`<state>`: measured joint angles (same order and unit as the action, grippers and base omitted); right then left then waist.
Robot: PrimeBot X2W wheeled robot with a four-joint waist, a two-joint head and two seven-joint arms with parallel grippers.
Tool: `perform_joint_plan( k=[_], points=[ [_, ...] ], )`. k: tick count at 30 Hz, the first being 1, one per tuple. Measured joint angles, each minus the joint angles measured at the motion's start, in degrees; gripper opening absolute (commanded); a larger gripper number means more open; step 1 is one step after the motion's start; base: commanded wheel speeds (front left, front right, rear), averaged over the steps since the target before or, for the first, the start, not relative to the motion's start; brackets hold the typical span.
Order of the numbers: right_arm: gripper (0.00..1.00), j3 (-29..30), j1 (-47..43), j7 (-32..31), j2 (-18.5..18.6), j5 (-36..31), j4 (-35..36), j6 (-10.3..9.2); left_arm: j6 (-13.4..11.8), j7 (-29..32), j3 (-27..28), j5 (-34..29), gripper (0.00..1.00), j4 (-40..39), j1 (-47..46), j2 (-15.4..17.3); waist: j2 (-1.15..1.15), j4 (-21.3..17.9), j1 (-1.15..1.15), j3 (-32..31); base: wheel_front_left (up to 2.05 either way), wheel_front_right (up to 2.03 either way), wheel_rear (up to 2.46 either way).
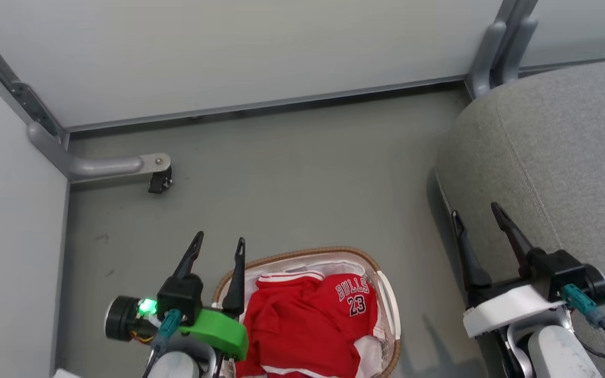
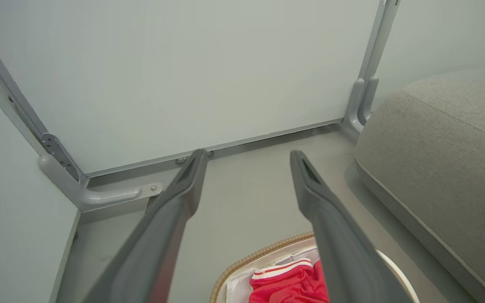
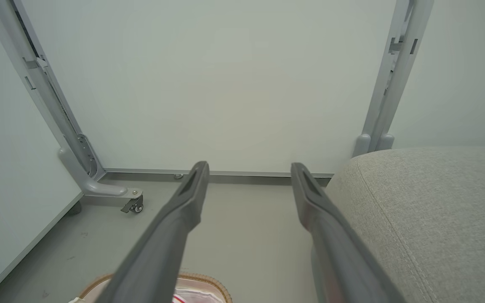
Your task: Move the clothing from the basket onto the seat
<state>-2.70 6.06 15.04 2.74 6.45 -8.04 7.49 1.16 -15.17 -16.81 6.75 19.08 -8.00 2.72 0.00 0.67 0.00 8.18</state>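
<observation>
Hovering left gripper (image 1: 219, 238): at 7 o'clock in the head view, by the basket's 9 o'clock rim. Its two dark fingers are spread wide with nothing between them.
Right gripper (image 1: 475, 209): at 4 o'clock, over the seat's near edge. Its fingers are spread just as wide and hold nothing.
Clothing (image 1: 302, 320): red garments heaped inside the basket at 6 o'clock. The "BULLS 23" print faces up towards 2 o'clock of the heap, and a white-striped edge lies at 12 o'clock.
Handling (judged): soft, light, limp cloth that should sag and trail when lifted. One garment may drag the other along.
Hold point (judged): a raised fold near the heap's middle, pinched deep enough to bunch the cloth but short of the white liner (image 1: 344, 265).
Basket (image 1: 302, 251): oval with a brown woven rim, standing on the floor between the two grippers.
Seat (image 1: 554, 157): grey upholstered cushion at 3 o'clock, set apart from the basket; no red cloth lies on it.
Floor (image 1: 292, 184): grey, running out towards 12 o'clock.
Wall panels (image 1: 229, 52): pale, grey-framed, at 12 o'clock, with a castor foot (image 1: 159, 181) at 10 o'clock.
</observation>
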Motion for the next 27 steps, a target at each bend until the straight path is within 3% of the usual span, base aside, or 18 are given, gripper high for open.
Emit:
perform_joint_plan(
  k=[4, 13, 27],
  points=[
    [1.0, -0.2, 2.6, 0.1, 0.0, 0.2, 1.6, 0.0, 0.3, 0.0, -2.9, -0.5, 1.0, 6.2, -5.7, 0.0, 0.0, -0.9, 0.0, 3.5, 0.0, 0.0, 0.0],
    [1.0, -1.8, 9.5, 0.1, 0.1, 2.3, 3.1, 0.02, 1.9, 0.0, -9.4, -4.0, 1.0, 29.7, -18.1, -0.1, 0.0, -4.1, 0.0, 14.1, 0.0, 0.0, 0.0],
    [1.0, -5.2, 12.6, 0.1, 0.1, 6.5, 3.7, 0.02, 2.1, 0.3, -11.2, -5.1, 1.0, 47.1, -27.8, 1.5, 0.0, -12.1, 0.01, 27.4, 0.0, 0.0, 0.0]
  ],
)
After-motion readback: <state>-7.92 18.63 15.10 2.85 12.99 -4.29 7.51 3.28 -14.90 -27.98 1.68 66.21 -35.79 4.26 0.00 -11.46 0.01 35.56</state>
